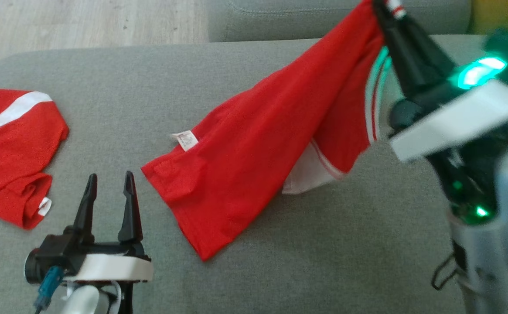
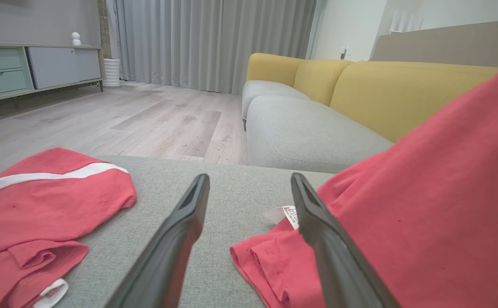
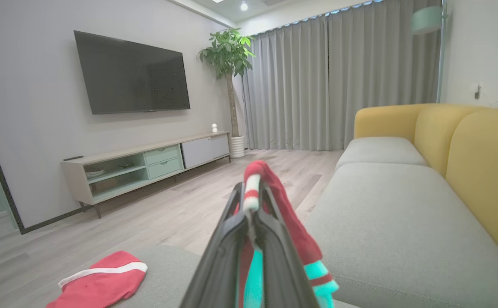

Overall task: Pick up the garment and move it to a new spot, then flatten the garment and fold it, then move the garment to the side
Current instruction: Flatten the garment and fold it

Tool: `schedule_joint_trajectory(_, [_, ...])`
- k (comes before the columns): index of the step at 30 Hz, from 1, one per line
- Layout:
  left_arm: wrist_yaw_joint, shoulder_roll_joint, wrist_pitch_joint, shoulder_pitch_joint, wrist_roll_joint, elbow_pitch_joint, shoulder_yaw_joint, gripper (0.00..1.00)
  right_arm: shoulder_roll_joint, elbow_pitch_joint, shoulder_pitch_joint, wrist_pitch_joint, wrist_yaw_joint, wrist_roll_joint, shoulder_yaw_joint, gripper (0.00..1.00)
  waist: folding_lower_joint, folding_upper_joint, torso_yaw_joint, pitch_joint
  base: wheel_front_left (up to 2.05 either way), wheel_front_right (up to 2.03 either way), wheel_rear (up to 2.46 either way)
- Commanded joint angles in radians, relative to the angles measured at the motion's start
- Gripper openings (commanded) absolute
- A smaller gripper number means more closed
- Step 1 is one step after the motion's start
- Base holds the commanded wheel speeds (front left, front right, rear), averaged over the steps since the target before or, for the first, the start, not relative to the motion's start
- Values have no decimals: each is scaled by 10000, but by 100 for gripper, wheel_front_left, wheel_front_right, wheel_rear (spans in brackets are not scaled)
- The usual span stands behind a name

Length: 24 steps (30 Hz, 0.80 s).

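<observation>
Aloft, right pincer (image 3: 251, 192) clamps the garment (image 1: 258, 144) by its edge; left pincer (image 1: 110, 179) gapes above cushion (image 1: 323, 261).

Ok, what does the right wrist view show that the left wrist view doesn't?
Right wrist view: the wall television, the potted plant's leaves, and the right pincer shut on the striped trim of the red shirt. Left wrist view: the open left pincer and the shirt's white care label. Shared: the held red shirt, the second red shirt lying on the grey cushion, the yellow sofa back, the curtains.
</observation>
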State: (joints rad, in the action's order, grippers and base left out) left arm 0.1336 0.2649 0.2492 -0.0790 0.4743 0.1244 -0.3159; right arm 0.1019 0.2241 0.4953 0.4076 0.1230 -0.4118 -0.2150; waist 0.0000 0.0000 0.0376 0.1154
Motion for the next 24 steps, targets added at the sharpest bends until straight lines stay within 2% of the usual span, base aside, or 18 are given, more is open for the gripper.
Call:
schedule_joint_trajectory(1, [52, 223, 100, -523, -13, -354, 506, 100, -161, 783, 106, 164, 77, 109, 10, 0, 0, 0, -23, 30, 0, 0, 0])
schedule_joint_trajectory(5, [28, 230, 106, -572, -21, -427, 543, 100, -259, 2071, -365, 710, 77, 485, 540, 0, 0, 0, -12, 166, 0, 0, 0])
schedule_joint_trajectory(9, [-59, 161, 111, -789, -50, -472, 474, 100, -45, 1336, -66, 664, 77, 905, 1269, 0, 0, 0, 202, 460, 0, 0, 0])
schedule_joint_trajectory(13, [-222, 58, 114, -1126, -146, -472, 301, 100, 470, -857, 968, -86, 77, 1130, 1692, 0, 0, 0, 664, 866, 0, 0, 0])
schedule_joint_trajectory(17, [-430, -97, 118, -1535, -282, -375, 44, 100, 983, -3500, 2339, -1247, 77, 1179, 1546, 0, 0, 0, 1260, 1267, 0, 0, 0])
schedule_joint_trajectory(18, [-514, -186, 119, -1723, -337, -306, -45, 100, 1125, -4850, 2955, -1856, 77, 1241, 1447, 0, 0, 0, 1514, 1436, 0, 0, 0])
schedule_joint_trajectory(20, [-607, -283, 121, -1888, -386, -240, -129, 100, 1181, -6166, 3414, -2281, 77, 1334, 1439, 0, 0, 0, 1740, 1577, 0, 0, 0])
schedule_joint_trajectory(21, [-652, -327, 122, -1958, -410, -203, -162, 100, 1208, -6773, 3582, -2456, 77, 1395, 1382, 32, 0, 0, 1835, 1625, 0, 0, 0])
schedule_joint_trajectory(22, [-685, -363, 122, -2015, -434, -172, -171, 100, 1216, -7370, 3707, -2549, 77, 1432, 1314, 100, 0, 0, 1895, 1660, 0, 0, 0])
schedule_joint_trajectory(24, [-732, -414, 123, -2085, -485, -127, -145, 100, 1182, -8380, 3890, -2722, 77, 1429, 1201, 100, 0, 0, 1947, 1694, 0, 0, 0])
